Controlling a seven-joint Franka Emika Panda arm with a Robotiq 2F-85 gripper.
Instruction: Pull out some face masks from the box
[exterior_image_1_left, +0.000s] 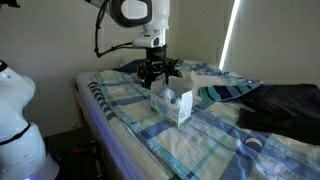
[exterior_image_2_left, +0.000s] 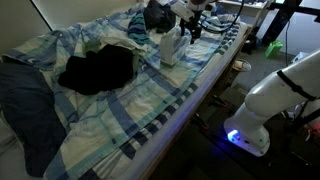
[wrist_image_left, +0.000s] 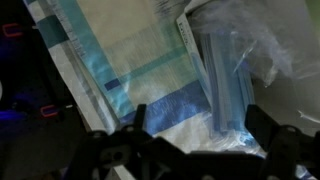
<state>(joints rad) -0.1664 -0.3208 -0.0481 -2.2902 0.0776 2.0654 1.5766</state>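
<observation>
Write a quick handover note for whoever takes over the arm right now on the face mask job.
Gripper: open, holding nothing, hovering just above the box.
The box stands on the checked bedsheet; a dark cloth lies further along the bed.
Face masks show in the box's top opening, between the fingers in the wrist view.
Done: gripper brought to the box.
Left: line up, lower, close on the masks, pull some out.

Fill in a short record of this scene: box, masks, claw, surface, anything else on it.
box: white carton, upright on the sheet
masks: pale blue, bunched, below the claw in the wrist view
claw: just above the box, fingers apart
sheet: blue-and-white checked, rumpled
dark cloth: lying on the sheet, apart from the box
</observation>
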